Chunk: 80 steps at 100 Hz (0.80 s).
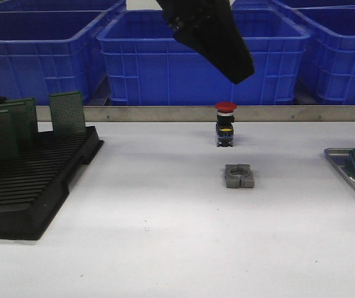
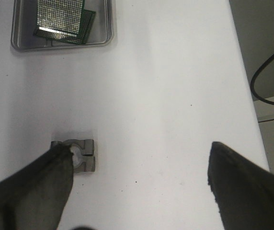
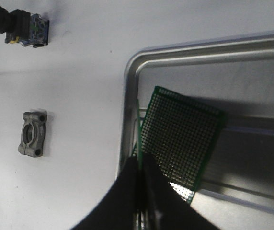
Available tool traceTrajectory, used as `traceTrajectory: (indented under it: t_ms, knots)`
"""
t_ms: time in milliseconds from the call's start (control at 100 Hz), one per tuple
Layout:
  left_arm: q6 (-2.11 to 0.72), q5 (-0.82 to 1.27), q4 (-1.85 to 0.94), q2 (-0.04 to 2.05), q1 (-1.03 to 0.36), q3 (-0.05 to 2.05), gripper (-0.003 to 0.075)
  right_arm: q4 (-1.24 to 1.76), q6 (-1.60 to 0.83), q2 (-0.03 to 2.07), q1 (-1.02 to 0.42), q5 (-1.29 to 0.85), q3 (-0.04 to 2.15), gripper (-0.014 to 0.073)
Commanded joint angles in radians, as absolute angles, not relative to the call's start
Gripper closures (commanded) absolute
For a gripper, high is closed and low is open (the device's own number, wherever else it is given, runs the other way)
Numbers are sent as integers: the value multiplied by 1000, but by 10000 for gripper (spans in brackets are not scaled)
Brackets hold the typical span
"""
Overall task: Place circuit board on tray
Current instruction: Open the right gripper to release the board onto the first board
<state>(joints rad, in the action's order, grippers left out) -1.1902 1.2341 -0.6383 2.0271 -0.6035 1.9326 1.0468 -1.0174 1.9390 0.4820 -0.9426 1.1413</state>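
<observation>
Fingers of my right pincer (image 3: 139, 165) are pressed tight together on the near edge of a green perforated circuit board (image 3: 182, 139), which I hold tilted over the flat grey metal tray with its raised rim and ridged floor (image 3: 233, 52). At least one more green board lies under it on the tray floor. In the front view the tray (image 1: 339, 162) sits at the far right edge of the white table (image 1: 165, 236).

My left pincer (image 2: 142, 175) hangs high above the middle of the table, jaws spread wide and holding nothing. Below it lies a small grey metal clamp block with a round bore (image 1: 239, 176), and behind that stands a red-capped push-button switch (image 1: 225, 124). On the left, a black slotted plastic rack (image 1: 35, 186) holds several green boards upright. Blue plastic crates (image 1: 202, 56) line the back.
</observation>
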Motion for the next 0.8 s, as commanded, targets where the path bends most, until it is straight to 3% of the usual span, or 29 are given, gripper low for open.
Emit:
traceTrajectory:
  t_ms: [0, 90, 420, 540, 790]
  knots:
    - [-1187, 1266, -693, 1959, -610, 1961, 184, 1093, -1021, 1897, 488, -962, 1166, 641]
    - [-1187, 1266, -693, 1959, -610, 1961, 184, 1093, -1021, 1897, 488, -952, 1166, 586]
    - [-1187, 1266, -693, 1959, -610, 1961, 184, 1093, -1020, 1897, 491, -904, 1166, 202]
    - [-1187, 1266, -693, 1959, -610, 1961, 184, 1093, -1020, 1897, 503, -902, 1166, 147]
    - [-1187, 1266, -693, 1959, -610, 1961, 184, 1107, -1020, 1897, 513, -912, 1166, 135]
